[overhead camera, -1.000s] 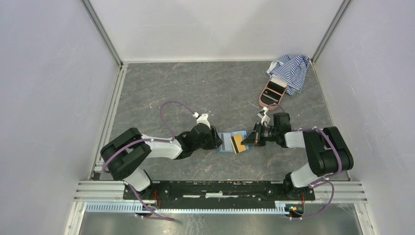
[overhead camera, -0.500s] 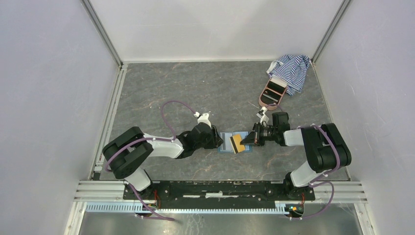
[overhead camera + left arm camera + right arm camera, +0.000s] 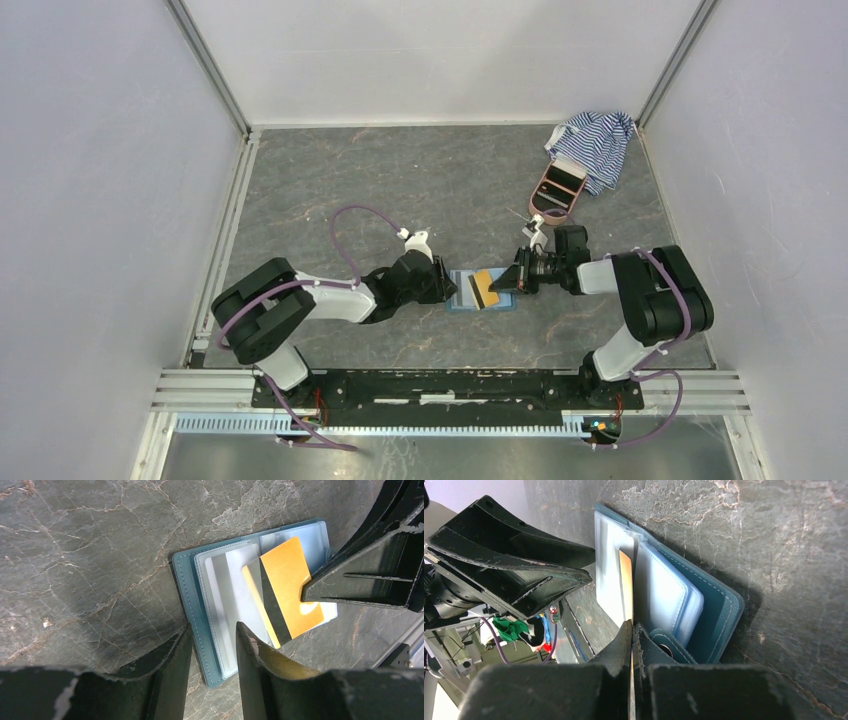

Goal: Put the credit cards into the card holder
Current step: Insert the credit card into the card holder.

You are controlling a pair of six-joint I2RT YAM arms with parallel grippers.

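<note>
The teal card holder [image 3: 461,291] lies open on the stone table between both arms, its clear sleeves facing up. My right gripper [image 3: 504,284] is shut on a tan-gold credit card [image 3: 487,291] with a black stripe. The card's leading edge sits over the sleeves [image 3: 225,595] at the holder's fold. In the right wrist view the card [image 3: 626,580] stands edge-on between the pages, beside the snap tab [image 3: 669,647]. My left gripper [image 3: 213,627] is open and straddles the card holder's [image 3: 186,585] near left edge, one finger on the table and one over the sleeves.
A pink oval case [image 3: 557,190] lies at the back right, with a blue-white striped cloth [image 3: 596,140] behind it. White walls enclose the table. An aluminium rail [image 3: 450,385] with the arm bases runs along the near edge.
The left gripper's fingers have narrowed a little around the holder's edge. The right wrist has shifted slightly toward the back, nudging the card along the sleeves.
</note>
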